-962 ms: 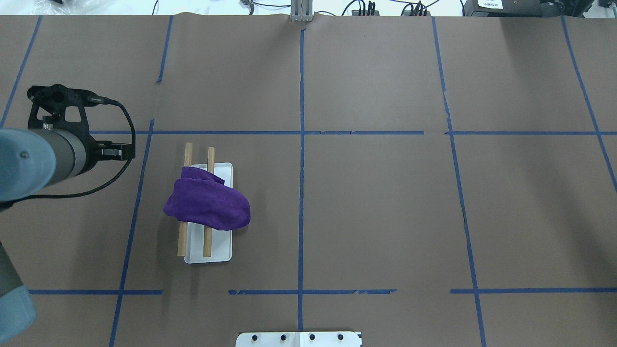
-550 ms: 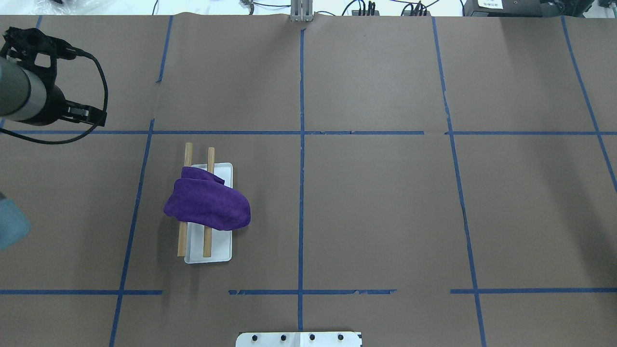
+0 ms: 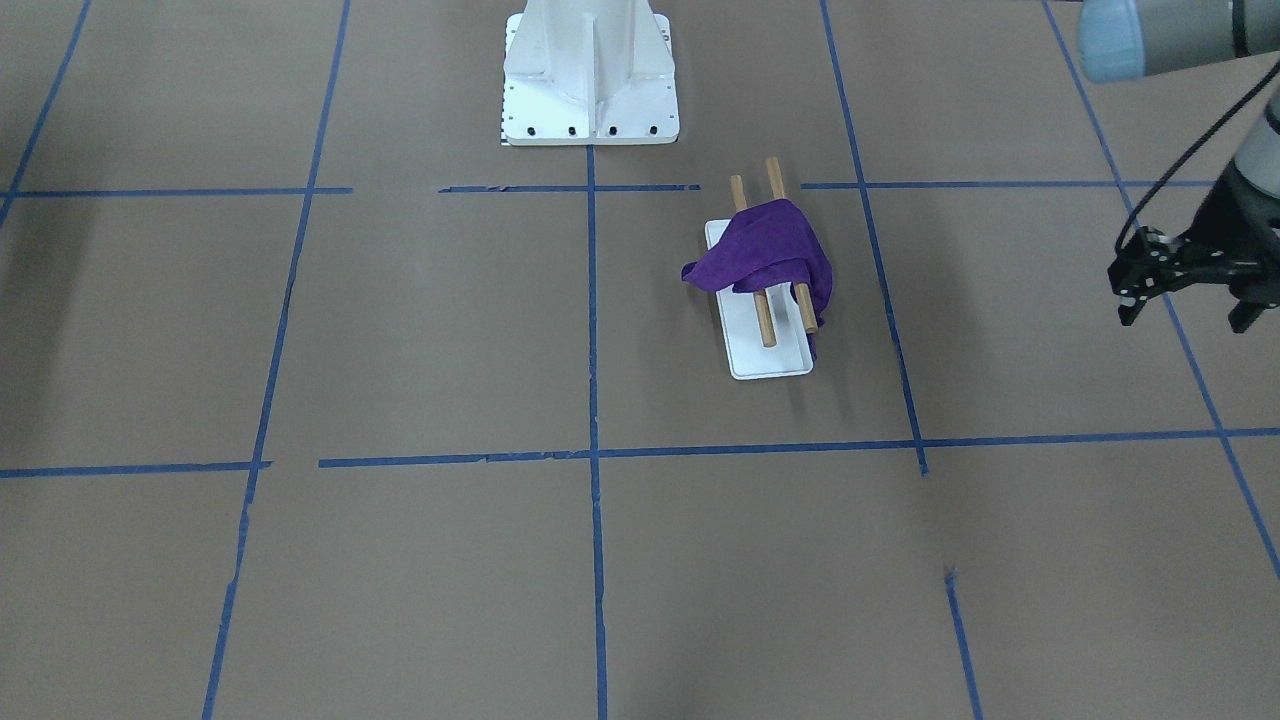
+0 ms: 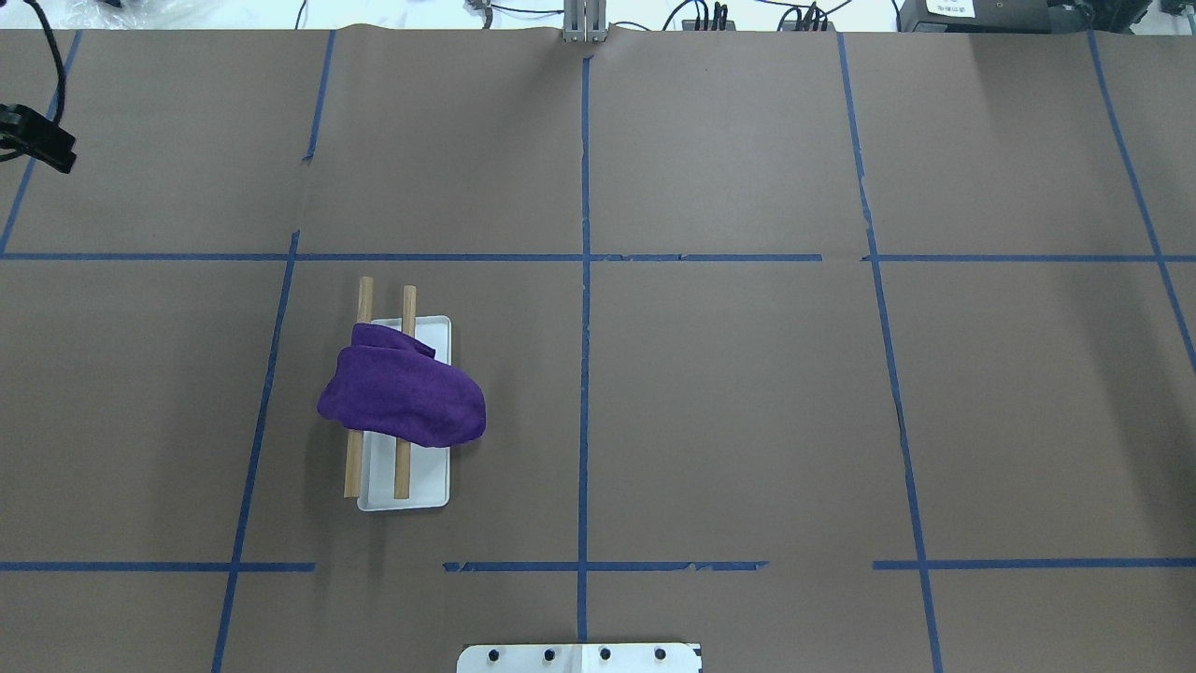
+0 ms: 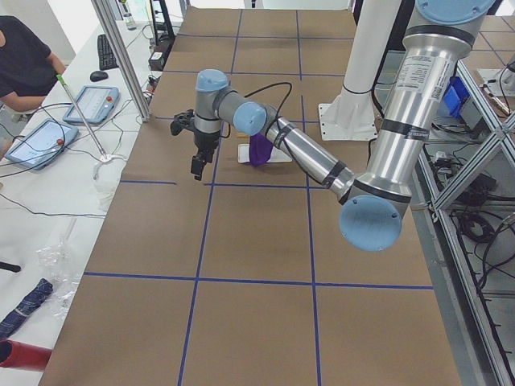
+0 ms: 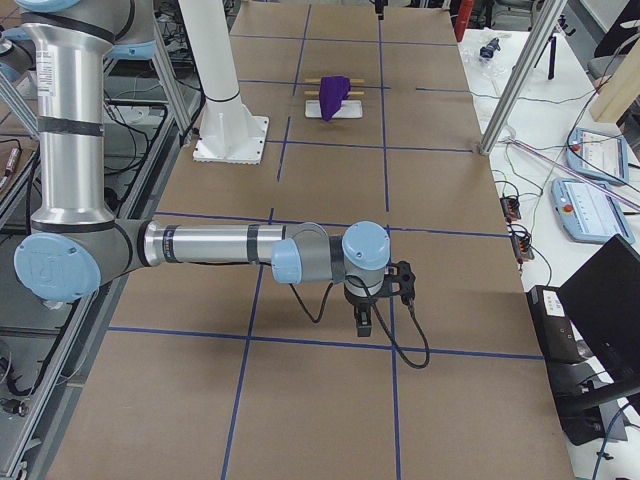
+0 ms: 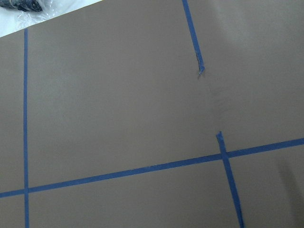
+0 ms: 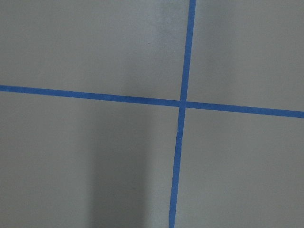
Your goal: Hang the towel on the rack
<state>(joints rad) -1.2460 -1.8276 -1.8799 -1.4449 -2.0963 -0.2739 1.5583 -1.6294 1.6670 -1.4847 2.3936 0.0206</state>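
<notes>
A purple towel lies draped across both wooden rods of the rack. One end hangs over the tray's side. It also shows in the front view, on the rack. My left gripper is far off to the rack's side, high above the table, empty, and looks open. Only a black tip of it shows at the overhead view's left edge. My right gripper shows only in the right side view, far from the rack, pointing down. It is open.
The white bolted pedestal stands at the robot's side of the table, also at the overhead view's bottom edge. Blue tape lines cross the brown table cover. An operator and tablets are beyond the far table end in the left side view.
My left arm has pulled back toward the far left and has almost left the overhead view. The towel and the rack have not moved.
</notes>
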